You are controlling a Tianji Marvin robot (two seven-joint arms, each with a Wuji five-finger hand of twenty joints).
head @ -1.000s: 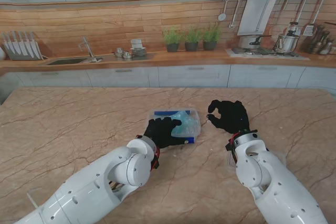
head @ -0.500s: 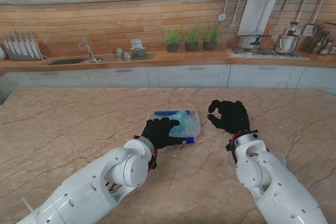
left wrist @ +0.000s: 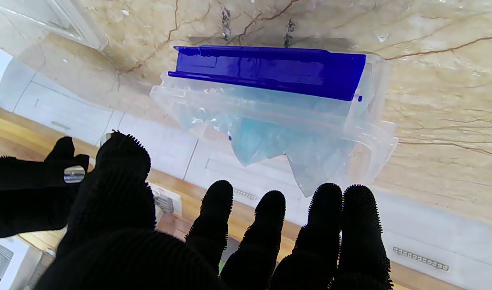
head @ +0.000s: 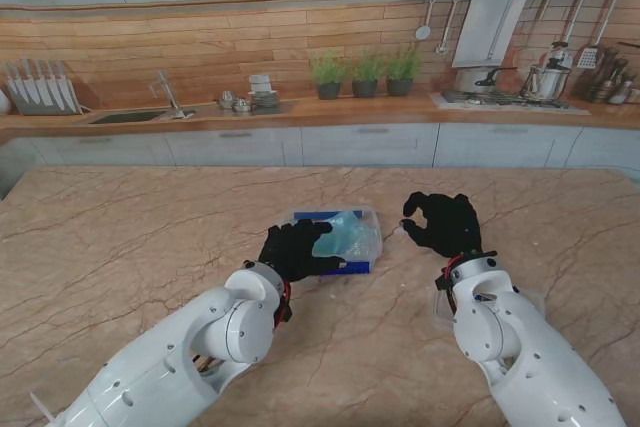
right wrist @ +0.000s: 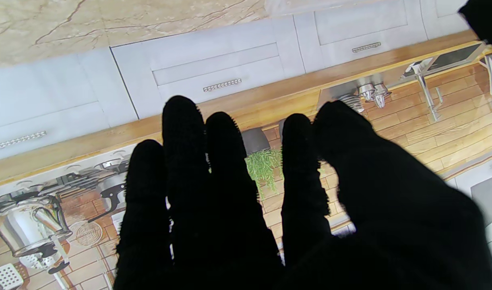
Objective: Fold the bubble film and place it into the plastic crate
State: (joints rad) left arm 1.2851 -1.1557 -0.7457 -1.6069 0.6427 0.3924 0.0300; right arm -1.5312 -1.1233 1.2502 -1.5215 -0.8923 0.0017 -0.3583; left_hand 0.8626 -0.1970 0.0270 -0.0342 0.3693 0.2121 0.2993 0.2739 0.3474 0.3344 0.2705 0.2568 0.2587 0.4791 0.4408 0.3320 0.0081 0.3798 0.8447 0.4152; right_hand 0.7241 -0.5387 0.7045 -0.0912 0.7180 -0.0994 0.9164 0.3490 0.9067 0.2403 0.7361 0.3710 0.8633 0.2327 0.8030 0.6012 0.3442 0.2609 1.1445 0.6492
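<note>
Sitting inside the plastic crate (head: 338,238), the bubble film (head: 347,230) was bunched, one corner poking past the rim. Since half a second earlier we'd barely moved our left hand (head: 293,250), still at the crate, fingers (left wrist: 270,213) spread, holding nothing. Right hand (head: 442,224) hovered over the worktop (head: 120,237), fingers loosely curled, empty. Placement looked about done.

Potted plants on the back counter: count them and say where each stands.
3, in a row on the counter at the far wall: left potted plant, middle one, right one. None seems hidden.
</note>
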